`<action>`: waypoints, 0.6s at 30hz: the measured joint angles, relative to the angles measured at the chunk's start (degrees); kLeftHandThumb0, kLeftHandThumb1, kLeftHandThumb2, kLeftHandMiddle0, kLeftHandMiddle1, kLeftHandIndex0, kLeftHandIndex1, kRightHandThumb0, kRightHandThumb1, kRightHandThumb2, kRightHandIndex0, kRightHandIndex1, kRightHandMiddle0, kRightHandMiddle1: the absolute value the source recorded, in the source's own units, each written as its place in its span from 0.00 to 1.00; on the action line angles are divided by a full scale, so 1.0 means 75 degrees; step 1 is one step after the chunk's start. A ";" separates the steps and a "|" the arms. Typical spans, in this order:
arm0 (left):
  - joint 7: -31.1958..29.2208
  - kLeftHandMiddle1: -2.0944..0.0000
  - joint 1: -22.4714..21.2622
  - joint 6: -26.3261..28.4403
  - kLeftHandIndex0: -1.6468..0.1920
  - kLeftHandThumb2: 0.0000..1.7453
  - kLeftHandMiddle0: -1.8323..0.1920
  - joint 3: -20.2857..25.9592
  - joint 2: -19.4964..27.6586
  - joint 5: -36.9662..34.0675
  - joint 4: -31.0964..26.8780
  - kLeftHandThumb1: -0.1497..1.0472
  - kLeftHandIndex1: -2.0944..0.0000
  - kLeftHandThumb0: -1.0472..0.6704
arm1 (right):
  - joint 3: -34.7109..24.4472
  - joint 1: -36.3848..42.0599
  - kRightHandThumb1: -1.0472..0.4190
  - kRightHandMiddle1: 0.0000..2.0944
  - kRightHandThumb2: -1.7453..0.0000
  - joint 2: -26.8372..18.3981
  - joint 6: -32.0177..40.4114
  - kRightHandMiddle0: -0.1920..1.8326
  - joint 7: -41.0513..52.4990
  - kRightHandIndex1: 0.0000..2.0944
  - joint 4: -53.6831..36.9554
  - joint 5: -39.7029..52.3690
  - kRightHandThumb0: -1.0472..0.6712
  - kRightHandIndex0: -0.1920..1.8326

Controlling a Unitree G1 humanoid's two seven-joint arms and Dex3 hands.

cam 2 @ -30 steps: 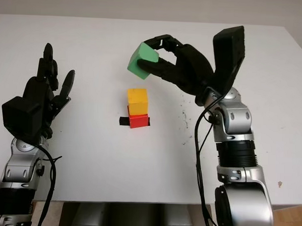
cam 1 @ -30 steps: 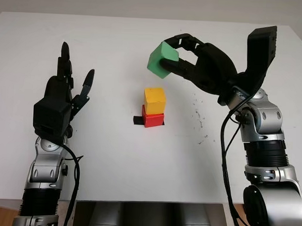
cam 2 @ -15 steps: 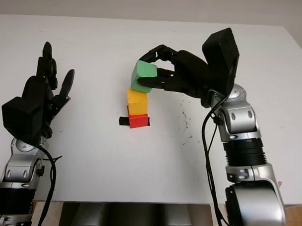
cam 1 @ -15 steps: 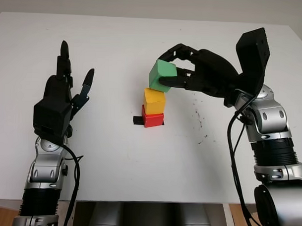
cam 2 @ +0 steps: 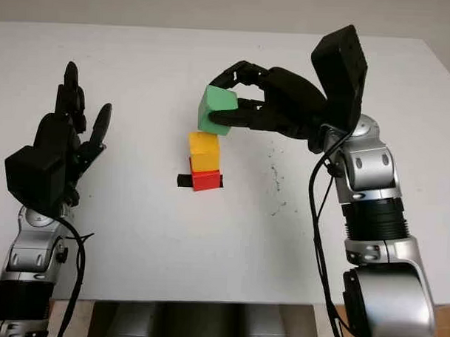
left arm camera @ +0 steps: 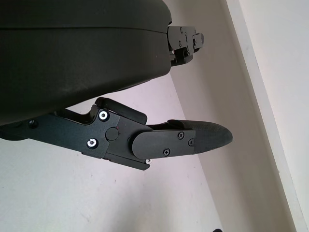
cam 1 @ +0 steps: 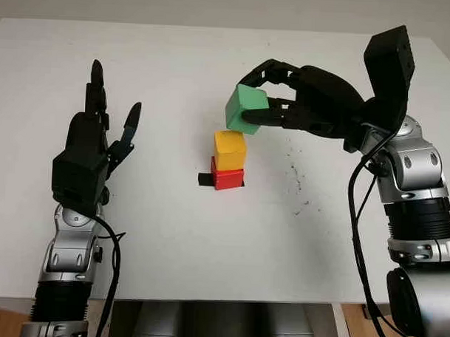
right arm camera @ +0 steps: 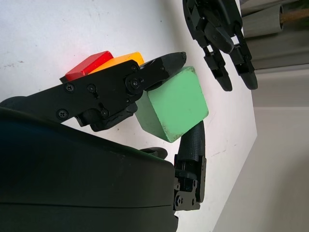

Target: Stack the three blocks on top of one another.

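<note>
Fingers (right arm camera: 159, 67) of the right hand (cam 1: 301, 108) clamp the green block (cam 1: 245, 108), holding it in the air just above the yellow block (cam 1: 230, 149) and slightly toward the right of it. No gap shows between the two, and the green block sits tilted. The yellow block rests on the red block (cam 1: 227, 178), which stands on the white table (cam 1: 208, 242) beside a small black mark (cam 1: 205, 180). The left hand (cam 1: 89, 153) is raised over the table's left side, well apart from the stack, open and holding nothing.
</note>
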 measured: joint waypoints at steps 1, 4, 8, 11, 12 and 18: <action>0.0000 0.98 0.0000 0.0001 0.95 0.26 0.96 -0.0001 0.0000 0.0001 0.0000 1.00 0.97 0.23 | 0.0005 -0.0012 0.02 0.92 0.97 0.0000 0.0053 0.18 -0.0007 0.03 -0.0002 0.0007 0.36 0.27; -0.0004 0.98 0.0001 0.0013 0.96 0.26 0.96 -0.0009 -0.0005 -0.0009 0.0000 1.00 0.98 0.22 | 0.0036 -0.0050 0.03 0.92 0.97 0.0000 0.0142 0.18 -0.0016 0.03 -0.0002 0.0007 0.36 0.26; -0.0001 0.97 0.0015 -0.0006 0.95 0.26 0.96 -0.0016 -0.0013 -0.0010 0.0000 1.00 0.97 0.22 | 0.0128 -0.0105 0.03 0.92 0.97 0.0000 0.0141 0.19 0.0008 0.03 -0.0002 -0.0046 0.35 0.26; 0.0025 0.97 0.0016 -0.0025 0.95 0.26 0.96 -0.0022 -0.0017 0.0003 0.0009 1.00 0.97 0.22 | 0.0267 -0.0120 0.03 0.92 0.97 0.0000 0.0140 0.19 0.0059 0.03 -0.0001 -0.0132 0.35 0.26; 0.0028 0.97 0.0016 -0.0031 0.95 0.27 0.96 -0.0022 -0.0017 0.0005 0.0015 1.00 0.97 0.22 | 0.0299 -0.0120 0.03 0.91 0.97 0.0001 0.0138 0.19 0.0069 0.03 -0.0001 -0.0154 0.35 0.26; 0.0029 0.98 0.0016 -0.0037 0.96 0.27 0.97 -0.0025 -0.0029 -0.0016 0.0016 1.00 0.98 0.23 | 0.0363 -0.0121 0.04 0.90 0.97 0.0005 0.0061 0.20 0.0120 0.04 0.0022 -0.0244 0.34 0.26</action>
